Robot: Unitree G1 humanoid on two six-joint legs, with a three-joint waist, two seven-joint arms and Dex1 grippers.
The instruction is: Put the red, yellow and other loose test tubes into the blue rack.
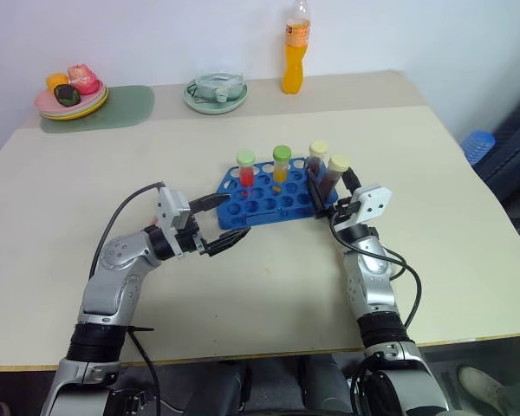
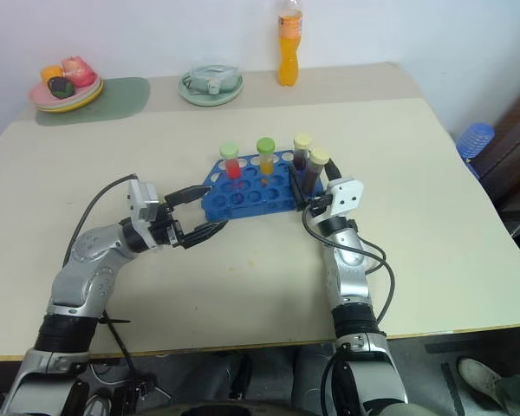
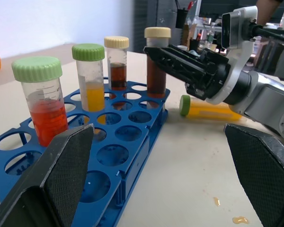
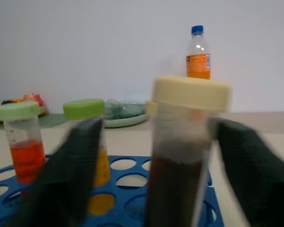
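Blue rack [image 1: 269,192] holds four tubes upright; a yellow tube [image 3: 213,109] lies loose just beside it; right gripper [image 4: 151,165] spread around the dark tube [image 4: 182,151], left gripper [image 3: 161,175] wide, empty.

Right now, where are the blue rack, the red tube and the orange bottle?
blue rack [image 1: 262,204]: left eye view, a bare hole row.
red tube [image 1: 246,170]: left eye view, its red liquid.
orange bottle [image 1: 295,62]: left eye view, its orange body.
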